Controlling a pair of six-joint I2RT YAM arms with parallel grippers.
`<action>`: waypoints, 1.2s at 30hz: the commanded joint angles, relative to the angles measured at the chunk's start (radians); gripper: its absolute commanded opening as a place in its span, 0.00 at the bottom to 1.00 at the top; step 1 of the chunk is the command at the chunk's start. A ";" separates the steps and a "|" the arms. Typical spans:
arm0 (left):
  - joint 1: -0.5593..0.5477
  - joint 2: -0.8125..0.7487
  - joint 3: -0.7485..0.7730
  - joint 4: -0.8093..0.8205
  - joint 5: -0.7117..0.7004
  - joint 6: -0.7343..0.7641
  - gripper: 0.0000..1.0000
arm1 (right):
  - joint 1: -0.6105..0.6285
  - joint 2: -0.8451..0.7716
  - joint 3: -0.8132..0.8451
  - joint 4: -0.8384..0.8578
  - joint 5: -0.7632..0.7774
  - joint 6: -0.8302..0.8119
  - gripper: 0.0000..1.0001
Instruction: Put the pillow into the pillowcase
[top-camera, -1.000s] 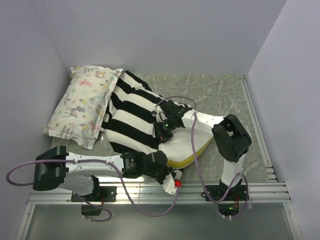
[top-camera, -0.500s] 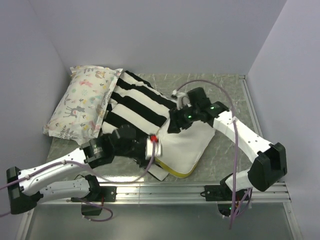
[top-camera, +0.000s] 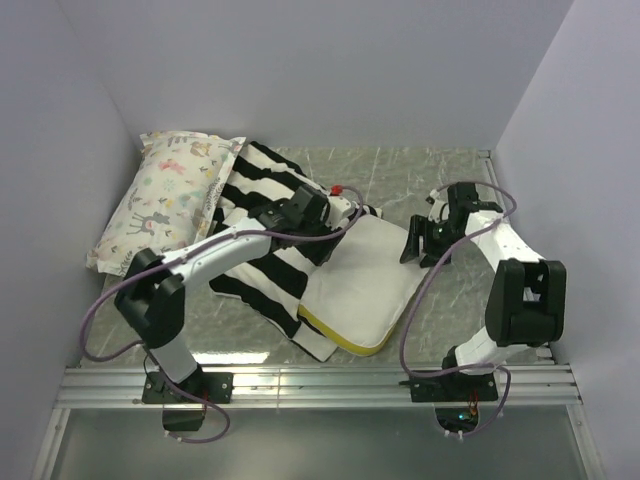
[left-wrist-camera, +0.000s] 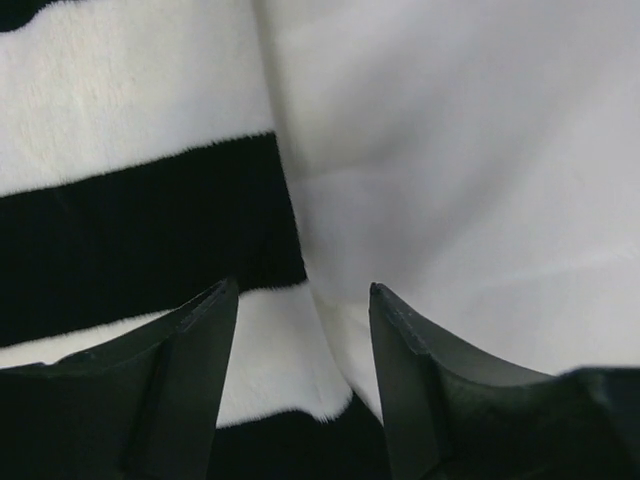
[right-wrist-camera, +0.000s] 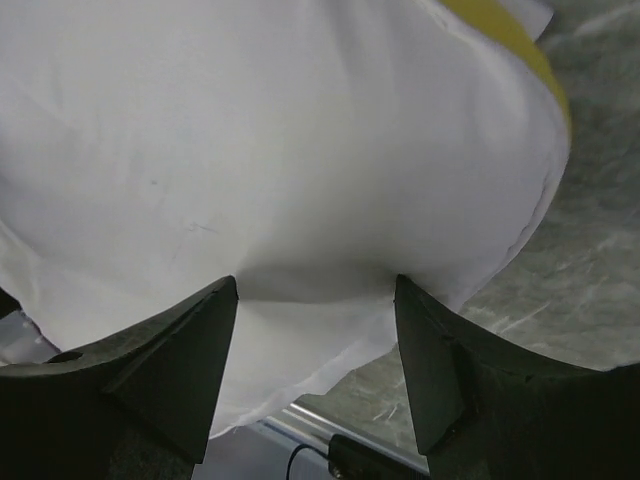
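A: Pillow (top-camera: 365, 285), where?
B: Mid tabletop (top-camera: 450, 180), far end at the striped pillowcase (top-camera: 265, 195) mouth, yellow-banded edge out. My left gripper (left-wrist-camera: 300, 300) is apart over the case hem. My right gripper (right-wrist-camera: 315, 290) is apart beside the pillow, holding nothing.
A: Tip?
B: Pinch the plush hem and pull it over. The smooth, plump pillow likely bunches.

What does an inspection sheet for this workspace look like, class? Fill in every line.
Surface: grey-green marbled tabletop.
Job's things: plump cream-white pillow with yellow edge band, mostly uncovered, lying against the black-and-white striped fabric pillowcase.
Clutter: pastel floral-print pillow, far left.
Hands: left hand open over the pillowcase's edge; right hand open at the pillow's right side.
Cables: purple cables loop from both arms.
Surroundings: pale lilac walls; metal rail at near edge.
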 joint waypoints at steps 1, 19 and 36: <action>-0.002 0.080 0.098 -0.024 -0.108 -0.037 0.60 | -0.005 0.031 -0.032 -0.031 -0.079 0.017 0.72; -0.141 0.215 0.336 -0.093 0.305 0.109 0.00 | 0.012 0.149 -0.086 0.073 -0.425 0.039 0.00; -0.122 0.358 0.400 -0.179 0.677 0.218 0.05 | 0.017 0.051 -0.181 0.138 -0.485 0.063 0.00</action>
